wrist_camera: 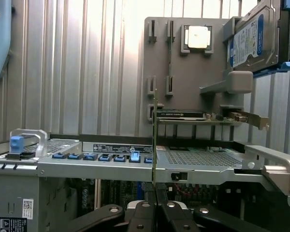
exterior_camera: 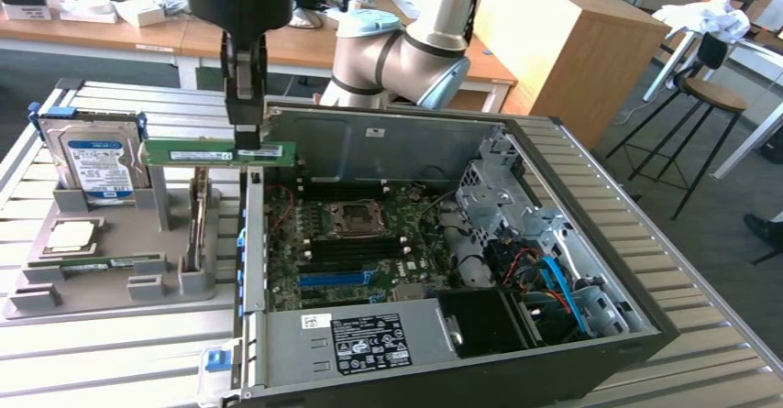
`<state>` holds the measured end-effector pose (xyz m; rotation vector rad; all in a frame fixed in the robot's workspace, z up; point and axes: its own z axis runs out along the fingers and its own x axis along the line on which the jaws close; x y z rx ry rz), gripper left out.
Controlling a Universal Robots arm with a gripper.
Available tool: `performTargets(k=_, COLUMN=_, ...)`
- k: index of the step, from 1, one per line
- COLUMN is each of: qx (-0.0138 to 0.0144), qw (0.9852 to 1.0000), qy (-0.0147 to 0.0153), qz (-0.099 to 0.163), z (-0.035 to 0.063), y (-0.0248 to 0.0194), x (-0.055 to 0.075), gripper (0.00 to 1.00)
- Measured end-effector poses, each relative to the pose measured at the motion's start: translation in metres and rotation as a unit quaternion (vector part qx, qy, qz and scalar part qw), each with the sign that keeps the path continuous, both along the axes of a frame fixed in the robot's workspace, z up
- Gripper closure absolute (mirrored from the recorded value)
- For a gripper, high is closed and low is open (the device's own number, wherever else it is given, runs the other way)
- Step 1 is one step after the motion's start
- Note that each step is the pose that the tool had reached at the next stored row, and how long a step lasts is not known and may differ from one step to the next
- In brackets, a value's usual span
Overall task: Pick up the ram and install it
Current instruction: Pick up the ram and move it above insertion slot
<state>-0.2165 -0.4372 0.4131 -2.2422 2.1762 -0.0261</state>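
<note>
The ram [exterior_camera: 208, 154] is a long green stick with a pale label. It hangs level in the air above the gap between the grey parts tray [exterior_camera: 110, 303] and the left wall of the open computer case [exterior_camera: 490, 133]. My gripper [exterior_camera: 248, 144] comes straight down and is shut on the stick near the end closest to the case. In the wrist view the ram [wrist_camera: 154, 140] shows edge-on as a thin upright line rising from between my closed fingertips, with the gripper [wrist_camera: 155, 195] around its lower end. The motherboard [exterior_camera: 404, 270] lies below, toward the exterior view's right.
The grey tray holds a hard drive [exterior_camera: 98, 165], a processor chip [exterior_camera: 71, 236] and a taller card on edge [exterior_camera: 198, 229]. Inside the case are a processor socket [exterior_camera: 355, 214], a blue slot [exterior_camera: 336, 278], a power supply [exterior_camera: 367, 339] and cables [exterior_camera: 551, 280]. The case walls stand above the board.
</note>
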Motion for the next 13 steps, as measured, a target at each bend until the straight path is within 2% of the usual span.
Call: performTargets(k=13, qx=0.0, qw=1.0, qy=0.0, qz=0.0, z=0.0, y=0.0, x=0.012, gripper=0.89)
